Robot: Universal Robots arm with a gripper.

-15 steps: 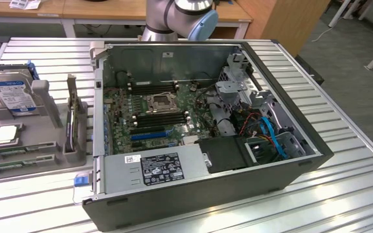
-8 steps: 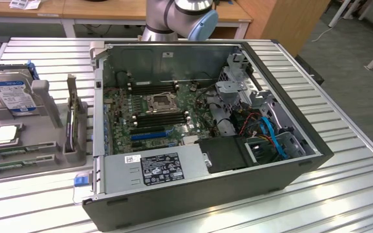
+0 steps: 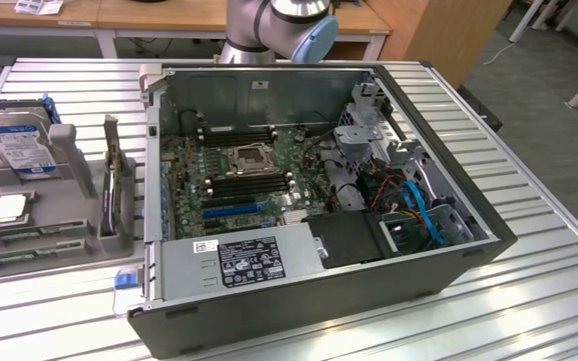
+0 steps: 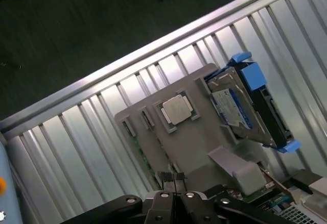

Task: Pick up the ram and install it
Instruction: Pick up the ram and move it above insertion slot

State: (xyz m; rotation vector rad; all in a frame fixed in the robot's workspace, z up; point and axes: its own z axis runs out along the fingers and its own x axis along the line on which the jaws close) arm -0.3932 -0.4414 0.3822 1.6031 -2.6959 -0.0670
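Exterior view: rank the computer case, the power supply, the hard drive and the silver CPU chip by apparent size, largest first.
1. computer case
2. power supply
3. hard drive
4. silver CPU chip

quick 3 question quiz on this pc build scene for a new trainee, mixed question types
1. True or false: the gripper holds a ram stick.
2. Which item lies in the grey tray between the hard drive and the ram sticks? A) CPU chip B) fan C) screwdriver
3. Fill in: the computer case has its side ___, so the motherboard shows.

Key: 1 false, the gripper is shut on nothing and the sticks lie in the tray; 2 A; 3 open.
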